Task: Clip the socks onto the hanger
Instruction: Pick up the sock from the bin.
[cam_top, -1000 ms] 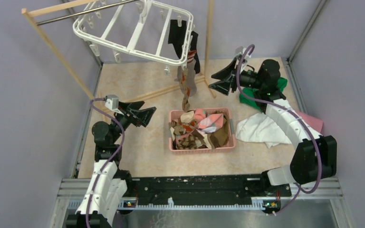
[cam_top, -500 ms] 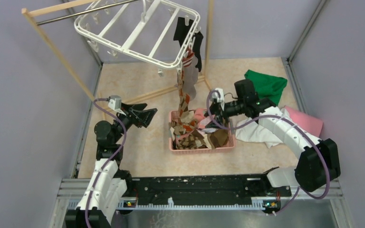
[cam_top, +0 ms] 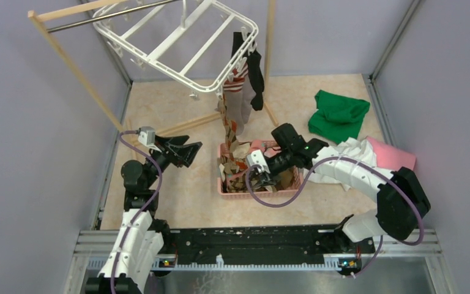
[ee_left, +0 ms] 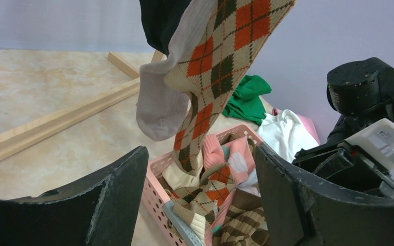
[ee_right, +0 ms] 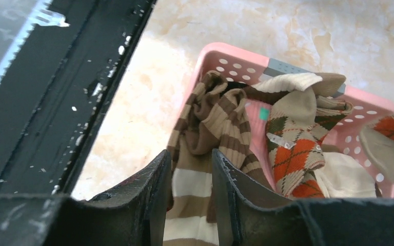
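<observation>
The white hanger (cam_top: 177, 46) hangs tilted from the rack at the back. A black sock (cam_top: 255, 76), a grey sock (cam_top: 240, 107) and a brown argyle sock (cam_top: 229, 131) dangle from its right edge clips, reaching down to the pink basket (cam_top: 260, 191). The basket holds several loose socks. My right gripper (cam_top: 258, 179) is down in the basket, part open over a brown striped sock (ee_right: 220, 118) that fills the gap between its fingers (ee_right: 192, 179). My left gripper (cam_top: 190, 150) is open and empty, left of the basket, facing the hanging argyle sock (ee_left: 210, 77) and the grey sock (ee_left: 159, 107).
A wooden rack (cam_top: 67, 55) with a metal bar carries the hanger; its base bar (cam_top: 190, 122) lies on the table. A green cloth (cam_top: 338, 113), a white cloth (cam_top: 343, 165) and a pink cloth (cam_top: 395, 156) lie at the right. Purple walls close in on three sides.
My right arm swung from the back right over to the basket and dropped into it, its fingers still part open over the striped sock. The hanger swung and the hung socks swayed. The left arm barely moved.
</observation>
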Controlling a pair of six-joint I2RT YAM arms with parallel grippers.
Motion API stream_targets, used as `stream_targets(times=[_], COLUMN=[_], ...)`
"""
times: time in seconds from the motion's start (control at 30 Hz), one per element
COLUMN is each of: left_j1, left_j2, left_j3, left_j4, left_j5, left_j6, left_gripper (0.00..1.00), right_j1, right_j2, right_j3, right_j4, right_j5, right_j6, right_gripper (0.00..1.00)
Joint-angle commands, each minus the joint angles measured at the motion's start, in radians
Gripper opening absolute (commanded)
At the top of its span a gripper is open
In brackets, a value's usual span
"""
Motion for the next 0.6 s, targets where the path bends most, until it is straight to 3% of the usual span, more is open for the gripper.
stream_targets(times=[0.0,0.33,0.57], left_j1=[-0.002,-0.003,-0.003], left_j2=[-0.015,-0.013,-0.004], left_j3=[-0.023,-0.039,-0.040], left_j4=[0.033,0.052,0.064], left_j5=[-0.005,-0.010,-0.010], left_j6=[-0.007,-0.012,-0.013], left_gripper=[0.82,0.82,0.82], right_j1=[0.035,0.056,0.056], right_j2=[0.041,0.086,0.078], right_j3=[0.000,-0.006,-0.016], right_j4=[0.112,0.142,0.117], right_j5=[0.079,0.192,0.208], right_j6=[0.022,0.062,0.059], right_gripper=[0.35,0.33,0.18])
